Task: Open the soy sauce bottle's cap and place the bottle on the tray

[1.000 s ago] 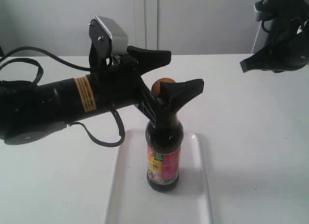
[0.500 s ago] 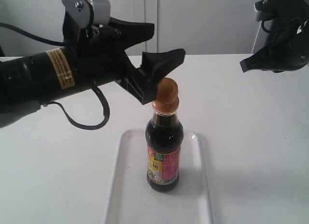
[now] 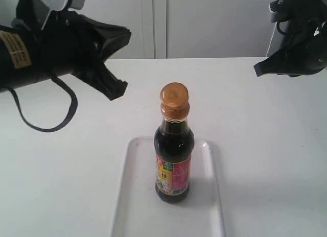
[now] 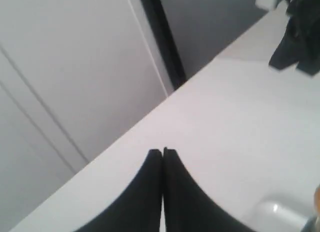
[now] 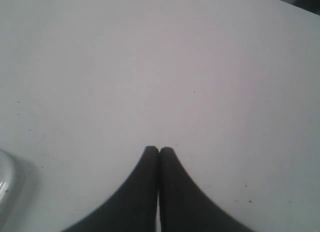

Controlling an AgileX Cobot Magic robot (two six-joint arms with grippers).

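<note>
Small clear glass soy sauce bottle (image 3: 173,160) of dark liquid, upright on the flat white plastic tray (image 3: 134,196), with both tools apart from it.
Its round golden-bronze ridged screw cap (image 3: 174,97) sits on the narrow neck, and the tray lies on the white table (image 3: 265,145), well away from the table's far edge. The left tool (image 4: 162,152) is clenched, fingertip against fingertip, raised toward the table's far left. The right tool (image 5: 159,150) is clenched the same way, above bare table toward the far right.
</note>
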